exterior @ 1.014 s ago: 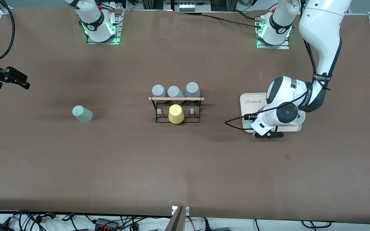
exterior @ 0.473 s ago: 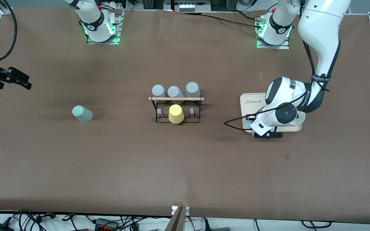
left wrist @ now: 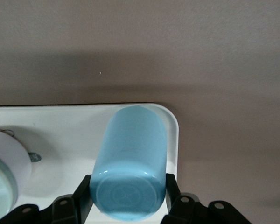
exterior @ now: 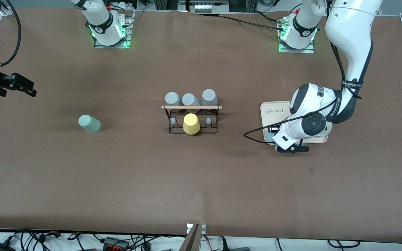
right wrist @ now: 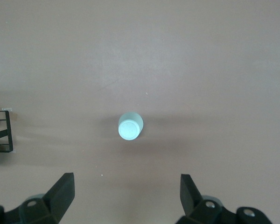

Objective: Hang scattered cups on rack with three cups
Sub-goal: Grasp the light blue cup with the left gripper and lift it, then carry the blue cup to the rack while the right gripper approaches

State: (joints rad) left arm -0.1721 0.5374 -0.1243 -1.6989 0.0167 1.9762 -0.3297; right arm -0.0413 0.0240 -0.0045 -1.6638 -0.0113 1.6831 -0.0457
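Blue cup in left gripper — slightly shifted since.

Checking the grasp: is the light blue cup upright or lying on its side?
Upright, upside down. The light blue cup stands on the white tray, its base facing the left end effector, whose fingers flank it.

a robotics lab: bolted arm bases (green lights), cables along the brown table.
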